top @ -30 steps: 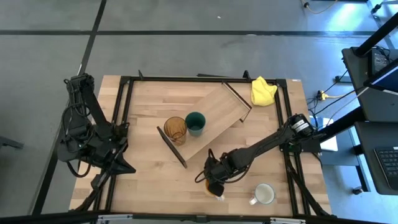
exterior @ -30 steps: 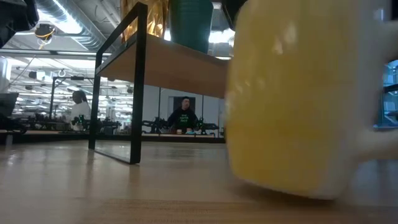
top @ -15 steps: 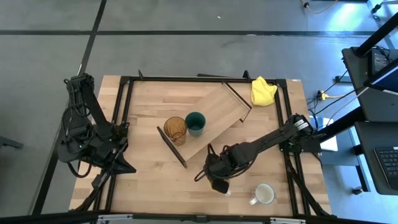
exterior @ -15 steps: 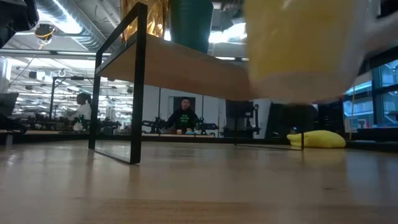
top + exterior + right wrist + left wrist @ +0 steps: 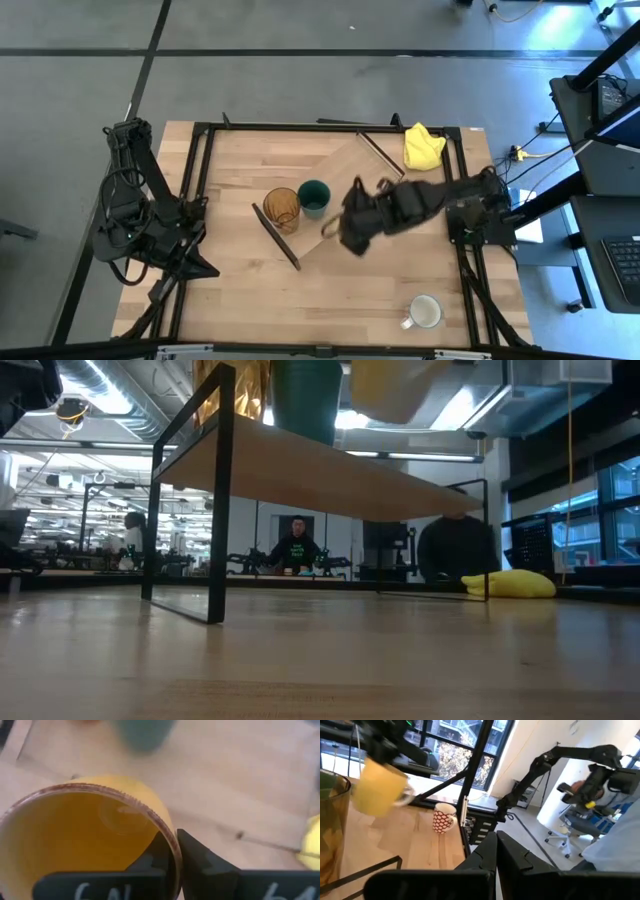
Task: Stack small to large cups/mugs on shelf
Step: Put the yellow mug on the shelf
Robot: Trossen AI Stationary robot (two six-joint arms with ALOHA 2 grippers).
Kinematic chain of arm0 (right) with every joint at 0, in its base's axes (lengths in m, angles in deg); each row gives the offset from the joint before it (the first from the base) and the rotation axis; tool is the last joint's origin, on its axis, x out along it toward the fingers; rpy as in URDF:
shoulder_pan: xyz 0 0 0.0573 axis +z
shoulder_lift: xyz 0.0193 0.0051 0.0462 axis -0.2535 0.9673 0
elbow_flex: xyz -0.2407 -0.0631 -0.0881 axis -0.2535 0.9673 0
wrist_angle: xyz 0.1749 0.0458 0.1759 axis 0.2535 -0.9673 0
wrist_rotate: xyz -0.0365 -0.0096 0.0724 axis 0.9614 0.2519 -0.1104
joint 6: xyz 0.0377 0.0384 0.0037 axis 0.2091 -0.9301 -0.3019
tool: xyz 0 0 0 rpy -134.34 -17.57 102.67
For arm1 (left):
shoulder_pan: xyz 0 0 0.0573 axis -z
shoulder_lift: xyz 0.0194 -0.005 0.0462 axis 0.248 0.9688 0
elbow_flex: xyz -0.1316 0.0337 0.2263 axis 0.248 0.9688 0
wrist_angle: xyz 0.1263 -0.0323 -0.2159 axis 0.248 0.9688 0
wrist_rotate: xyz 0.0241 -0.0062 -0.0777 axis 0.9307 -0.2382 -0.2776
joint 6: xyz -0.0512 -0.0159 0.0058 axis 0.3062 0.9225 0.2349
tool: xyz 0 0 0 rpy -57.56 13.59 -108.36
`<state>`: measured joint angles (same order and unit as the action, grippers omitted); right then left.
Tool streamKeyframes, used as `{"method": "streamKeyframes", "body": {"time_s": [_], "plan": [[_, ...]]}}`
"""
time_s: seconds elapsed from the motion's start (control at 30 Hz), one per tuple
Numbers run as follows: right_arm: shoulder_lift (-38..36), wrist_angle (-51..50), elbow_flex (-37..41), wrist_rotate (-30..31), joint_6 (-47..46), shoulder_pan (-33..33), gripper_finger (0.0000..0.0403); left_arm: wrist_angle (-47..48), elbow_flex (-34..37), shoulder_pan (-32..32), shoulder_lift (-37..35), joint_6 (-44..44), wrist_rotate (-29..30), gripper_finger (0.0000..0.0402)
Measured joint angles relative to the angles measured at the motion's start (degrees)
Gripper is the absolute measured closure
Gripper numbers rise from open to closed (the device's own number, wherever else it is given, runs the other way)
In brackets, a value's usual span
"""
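Observation:
The orange mug [image 5: 85,835] hangs in the air beside the shelf's near long edge, with my right gripper [image 5: 175,851] shut on it. The low view shows its base [image 5: 400,385] above the level of the shelf board [image 5: 300,460]. The light-wood shelf [image 5: 345,185] stands slantwise on the table on its dark end panels. An amber ribbed tumbler [image 5: 282,208] and a dark teal cup [image 5: 314,198] stand on its left end. A white mug [image 5: 425,312] stands on the table near the front right. My left gripper [image 5: 495,855] waits shut at the table's left side. My right gripper pinches the orange mug's wall at the rim [image 5: 167,832], one finger inside the mug and one outside. The fingers come steeply from above. The mug hangs below them, mouth up and nearly upright, lifted clear of the table and the shelf.
A yellow cloth [image 5: 422,146] lies at the table's far right corner, past the shelf's right end. A black frame [image 5: 205,200] runs round the tabletop. The right half of the shelf board is bare. People sit in the room behind the table [image 5: 295,545].
My right gripper has lifted the orange mug off the table near the front edge. It has carried the mug up and toward the far edge, to the shelf's near long edge, and has tipped more steeply downward. The mug stays mouth up.

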<state>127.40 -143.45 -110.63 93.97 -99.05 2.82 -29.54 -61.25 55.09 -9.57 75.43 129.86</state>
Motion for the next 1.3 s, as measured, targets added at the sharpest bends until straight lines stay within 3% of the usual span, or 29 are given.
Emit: {"method": "streamKeyframes", "body": {"time_s": [0.13, 0.4, 0.6, 0.83, 1.07, 1.3], "plan": [[-2.4, 0.1, 0.0, 0.8, 0.4, -4.3, 0.0383, 0.1, 0.0, 0.0, 0.0, 1.7, 0.0, 0.0401], [-4.0, 0.3, 5.4, -5.1, 3.7, -11.2, 0.0383, 0.3, 0.0, 0.0, 0.0, 1.7, 0.0, 0.0401], [-4.0, 0.5, 10.3, -4.9, 19.2, -14.3, 0.0383, 1.5, 0.0, 0.0, 0.0, 1.5, 0.0, 0.0401], [-4.0, 2.2, 6.2, -6.7, 32.5, -19.4, 0.0383, 1.6, 0.0, 0.0, 0.0, 1.6, 1.0, 0.0401], [-3.6, 3.1, 5.2, -16.1, 37.4, -27.5, 0.0383, 1.6, 0.0, -0.1, 0.0, 2.0, 3.1, 0.0401], [-0.2, 8.7, 5.4, -21.6, 43.8, -29.7, 0.0383, 1.6, 0.0, -0.1, 0.0, 2.0, 5.4, 0.0401]]}}
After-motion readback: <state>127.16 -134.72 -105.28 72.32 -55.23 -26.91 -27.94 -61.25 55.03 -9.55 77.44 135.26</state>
